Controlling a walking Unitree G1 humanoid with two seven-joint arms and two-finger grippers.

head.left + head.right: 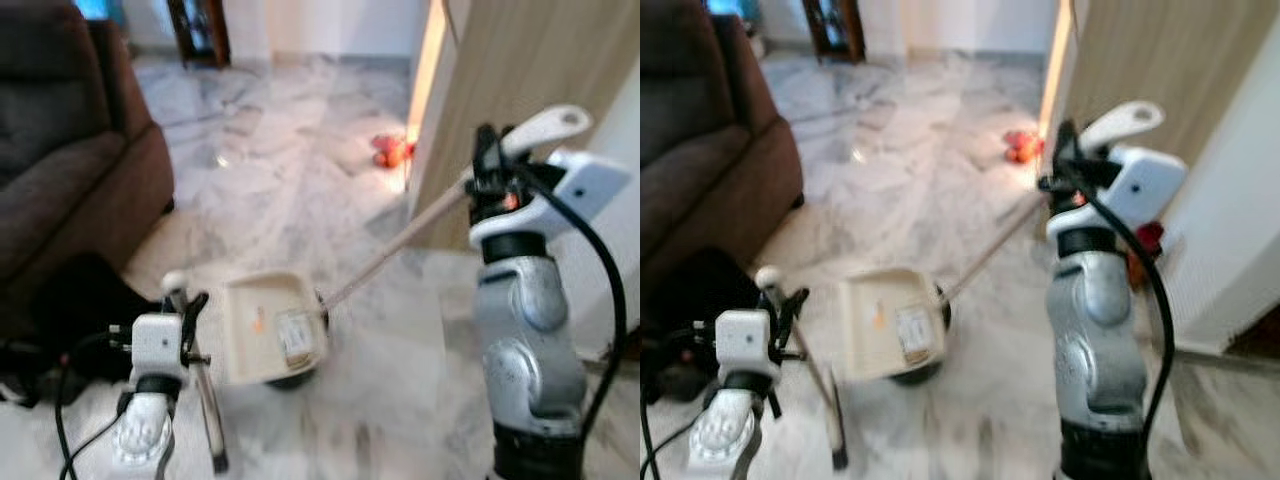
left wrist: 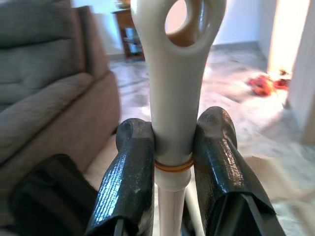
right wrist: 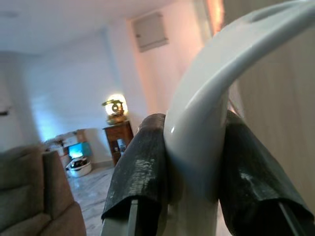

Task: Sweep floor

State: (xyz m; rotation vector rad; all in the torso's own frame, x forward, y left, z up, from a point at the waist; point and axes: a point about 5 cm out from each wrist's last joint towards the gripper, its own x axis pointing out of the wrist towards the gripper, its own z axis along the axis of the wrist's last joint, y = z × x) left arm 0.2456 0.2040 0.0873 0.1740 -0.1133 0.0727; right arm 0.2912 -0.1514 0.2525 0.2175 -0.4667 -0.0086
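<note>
A cream dustpan (image 1: 265, 330) hangs tilted above the marble floor (image 1: 290, 190) between the two arms, with a small scrap of litter (image 1: 295, 335) and an orange speck inside it. Its long pale handle (image 1: 400, 245) rises slantwise to the right gripper (image 3: 194, 162), whose black fingers (image 3: 140, 167) are clamped on either side of the curved white grip at the handle's top. The left gripper (image 2: 172, 157) squeezes the cream broom handle (image 2: 172, 98) just below its hanging hole, a rubber band ringing the shaft at the fingers; the broom's stick (image 1: 208, 415) runs down toward the floor just beside the dustpan. A brown sofa (image 1: 70, 150) stands on the robot's left, a wooden door panel (image 1: 520, 70) on its right, and some red-orange debris (image 1: 392, 150) lies farther off near the door.
</note>
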